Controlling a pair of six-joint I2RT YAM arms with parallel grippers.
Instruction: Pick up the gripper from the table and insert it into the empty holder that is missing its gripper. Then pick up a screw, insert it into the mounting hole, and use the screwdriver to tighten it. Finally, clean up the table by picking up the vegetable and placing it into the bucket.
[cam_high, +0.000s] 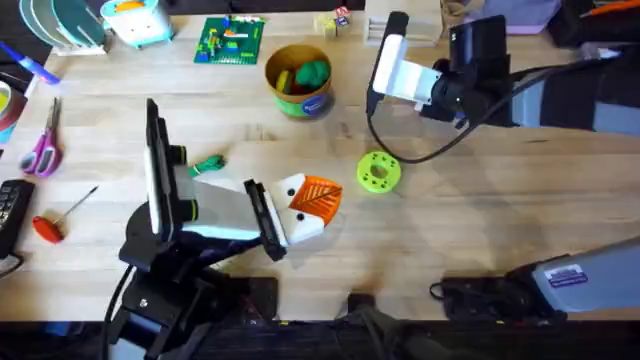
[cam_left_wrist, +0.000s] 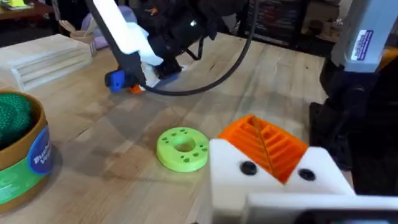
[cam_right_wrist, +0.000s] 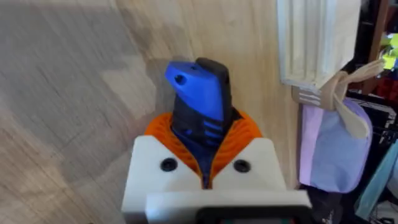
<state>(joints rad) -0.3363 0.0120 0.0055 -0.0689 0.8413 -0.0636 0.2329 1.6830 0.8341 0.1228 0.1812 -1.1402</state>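
My right gripper (cam_right_wrist: 202, 140) is shut on the blue screwdriver (cam_right_wrist: 198, 99), whose blue and black body stands up between the orange pads. In the overhead view it hangs over the back of the table (cam_high: 381, 90), right of the bucket (cam_high: 298, 82). My left gripper (cam_high: 315, 200) sits near the table's middle, its orange tips closed together on nothing. The green leafy vegetable (cam_high: 208, 165) lies beside the left arm, clear of both grippers. The loose gripper piece, the empty holder and the screw are out of view.
A lime-green disc (cam_high: 379, 171) with small holes lies right of the left gripper. The bucket holds a rounded green toy (cam_high: 312, 72). Scissors (cam_high: 42, 150) and a red-handled screwdriver (cam_high: 48, 228) lie at the left. A building-brick plate (cam_high: 230, 41) lies at the back.
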